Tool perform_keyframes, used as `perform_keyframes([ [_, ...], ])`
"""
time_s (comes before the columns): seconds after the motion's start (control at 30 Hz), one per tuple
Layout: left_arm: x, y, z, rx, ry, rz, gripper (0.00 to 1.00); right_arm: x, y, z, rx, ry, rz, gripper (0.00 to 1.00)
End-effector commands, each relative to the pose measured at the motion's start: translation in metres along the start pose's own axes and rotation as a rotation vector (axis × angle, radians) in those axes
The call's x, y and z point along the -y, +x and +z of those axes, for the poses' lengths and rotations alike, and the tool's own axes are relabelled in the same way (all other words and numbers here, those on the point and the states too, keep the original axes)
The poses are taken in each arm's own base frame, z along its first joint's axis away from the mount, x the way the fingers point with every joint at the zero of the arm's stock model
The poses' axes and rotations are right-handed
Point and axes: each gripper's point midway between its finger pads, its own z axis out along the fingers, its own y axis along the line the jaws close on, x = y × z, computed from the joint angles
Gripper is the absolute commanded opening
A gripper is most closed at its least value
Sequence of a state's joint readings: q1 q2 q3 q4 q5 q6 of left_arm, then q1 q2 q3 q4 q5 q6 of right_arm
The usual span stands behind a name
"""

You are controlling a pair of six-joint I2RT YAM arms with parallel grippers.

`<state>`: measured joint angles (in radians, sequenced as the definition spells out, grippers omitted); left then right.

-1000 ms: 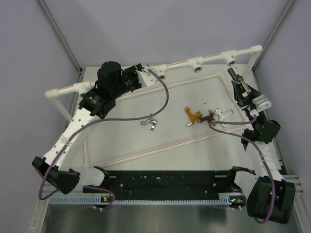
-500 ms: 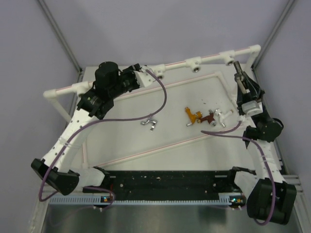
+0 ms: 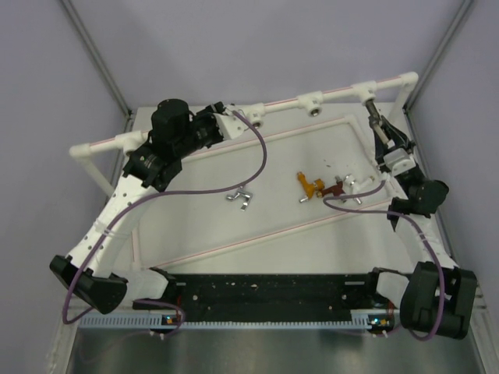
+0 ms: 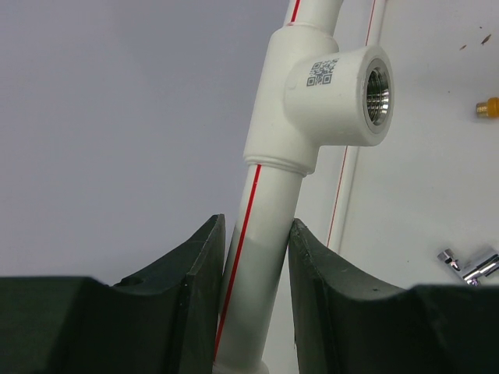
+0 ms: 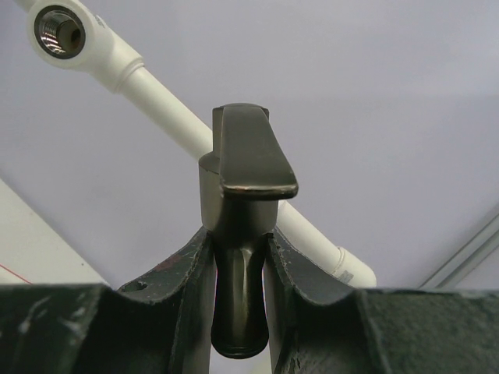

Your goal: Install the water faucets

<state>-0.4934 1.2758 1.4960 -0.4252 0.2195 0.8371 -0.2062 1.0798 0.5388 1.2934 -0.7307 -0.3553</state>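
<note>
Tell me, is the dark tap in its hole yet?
Out. The right gripper grips the dark grey faucet in the air, apart from the empty socket.

The white pipe rail fences the far edge, while loose faucets clutter mid-table right.

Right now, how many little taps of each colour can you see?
Silver tap: 1
Dark grey tap: 1
Orange-gold tap: 1
Reddish-brown tap: 1
White tap: 1
Total: 5
</note>
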Motion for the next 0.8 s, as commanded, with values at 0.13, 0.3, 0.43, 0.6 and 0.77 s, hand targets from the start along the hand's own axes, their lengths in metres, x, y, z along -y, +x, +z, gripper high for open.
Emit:
perform_keyframes([
  [0.13, -0.011, -0.007, -0.014, 0.03, -0.048, -0.048, 0.0, 0.028, -0.026, 0.005, 0.067, 0.071, -0.131, 0.0],
  [0.3, -0.01, -0.009, -0.015, 0.038, -0.045, -0.051, 0.0, 0.027, -0.022, 0.008, 0.065, 0.063, -0.115, 0.0],
  [0.43, -0.01, -0.009, -0.016, 0.042, -0.043, -0.051, 0.0, 0.026, -0.018, 0.009, 0.057, 0.06, -0.104, 0.0],
  [0.6, -0.009, -0.01, -0.015, 0.045, -0.04, -0.051, 0.0, 0.028, -0.012, 0.009, 0.054, 0.075, -0.103, 0.0],
  [0.77, -0.009, -0.011, -0.016, 0.052, -0.036, -0.05, 0.0, 0.03, -0.015, 0.011, 0.085, 0.088, -0.092, 0.0],
])
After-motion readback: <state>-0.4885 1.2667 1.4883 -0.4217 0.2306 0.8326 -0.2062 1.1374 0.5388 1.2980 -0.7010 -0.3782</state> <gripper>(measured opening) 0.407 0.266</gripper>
